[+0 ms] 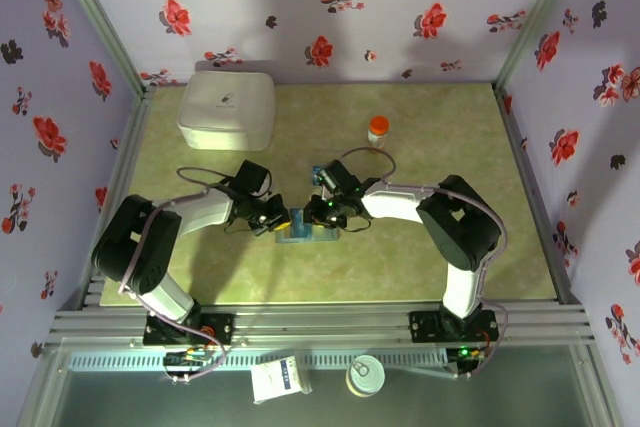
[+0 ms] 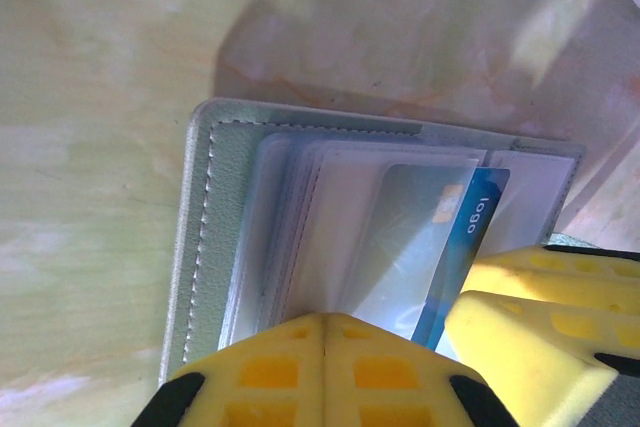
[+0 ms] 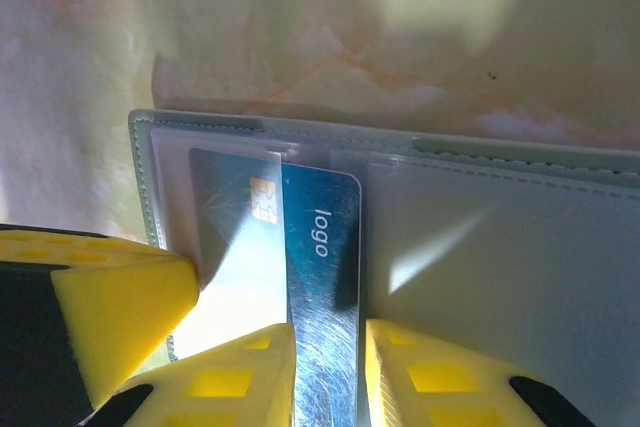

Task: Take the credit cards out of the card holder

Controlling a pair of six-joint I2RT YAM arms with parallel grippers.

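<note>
1. The card holder (image 1: 305,230) lies open and flat on the green table (image 1: 424,268). It sits toward the near side, midway between the two arms, and both grippers meet over it.
2. The left gripper (image 2: 325,337) is clenched, its two yellow fingers pressed together with nothing between them. Their tips rest on the holder's clear sleeves (image 2: 330,227), just inside the stitched grey-blue border.
3. The right gripper (image 3: 328,367) has its jaws a little apart, one finger on each side of the bared strip of the blue card (image 3: 322,247). Both fingers sit close against that strip, but I cannot tell whether they grip it or only rest on it.
4. The blue card is partly out of its pocket. Its chip end lies under the clear sleeve. The bare end, with its rounded corner and long edge, overlaps the holder's other panel and throws a dark shadow line there.
5. In the left wrist view the right arm's fingers stand just beside the left's, with only a narrow gap between them.
6. Beyond the holder's outer edges the table is bare on the left, right and near sides.
7. A white box (image 1: 227,109) sits at the far left corner and an orange-capped bottle (image 1: 378,130) stands far of centre. Both are well apart from the holder.
8. Metal rails and flowered walls (image 1: 60,137) close the table on three sides.
</note>
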